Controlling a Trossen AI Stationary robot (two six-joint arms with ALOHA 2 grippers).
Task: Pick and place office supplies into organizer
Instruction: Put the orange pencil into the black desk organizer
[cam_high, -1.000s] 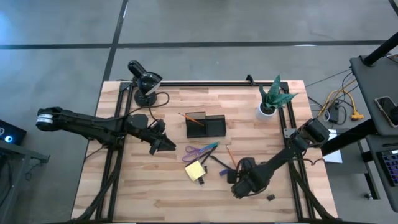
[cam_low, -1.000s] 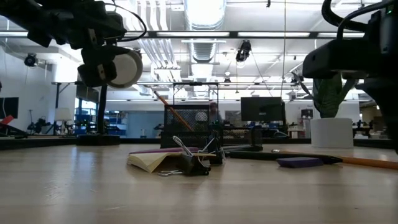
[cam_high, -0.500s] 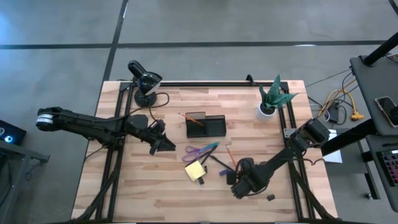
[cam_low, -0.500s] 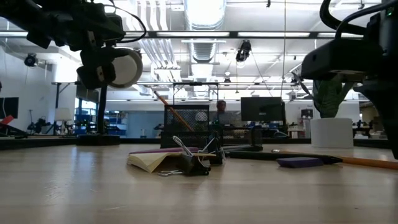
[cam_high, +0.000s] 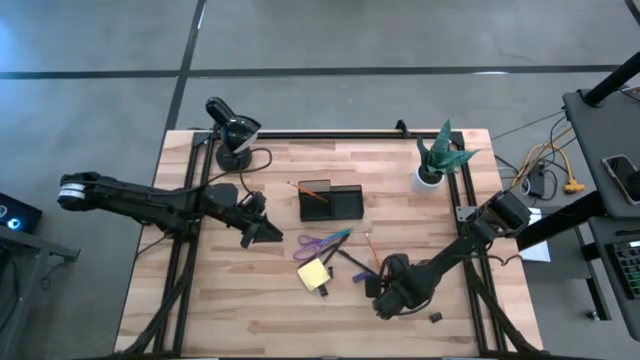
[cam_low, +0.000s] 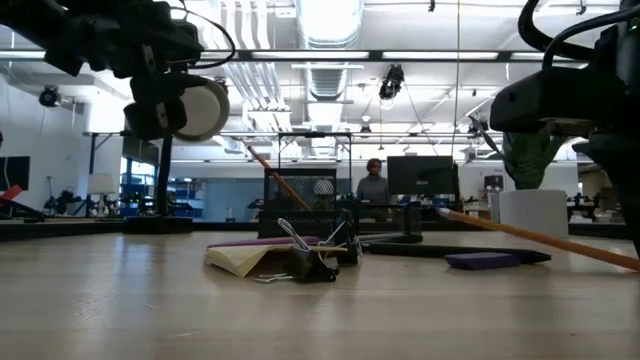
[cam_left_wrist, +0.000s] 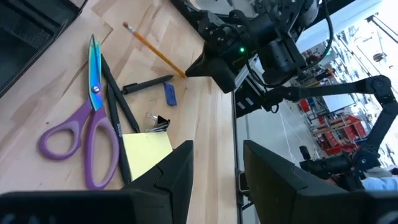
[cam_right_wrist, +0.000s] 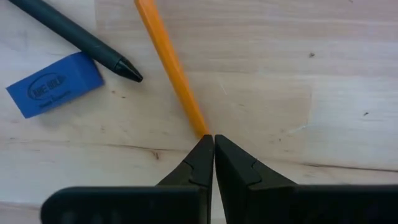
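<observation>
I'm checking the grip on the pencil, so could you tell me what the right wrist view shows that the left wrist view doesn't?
Only the right wrist view shows the right gripper shut on the pencil tip up close. Only the left wrist view shows the scissors, sticky pad, binder clip and the open left gripper. Both show the pencil, the blue eraser and a black pen.

Two dark, slender jointed arms were seen. The left arm (cam_high: 150, 205) was capped by a white-ringed joint at its outer end; the right arm (cam_high: 470, 245) was built of blocky black segments.
</observation>
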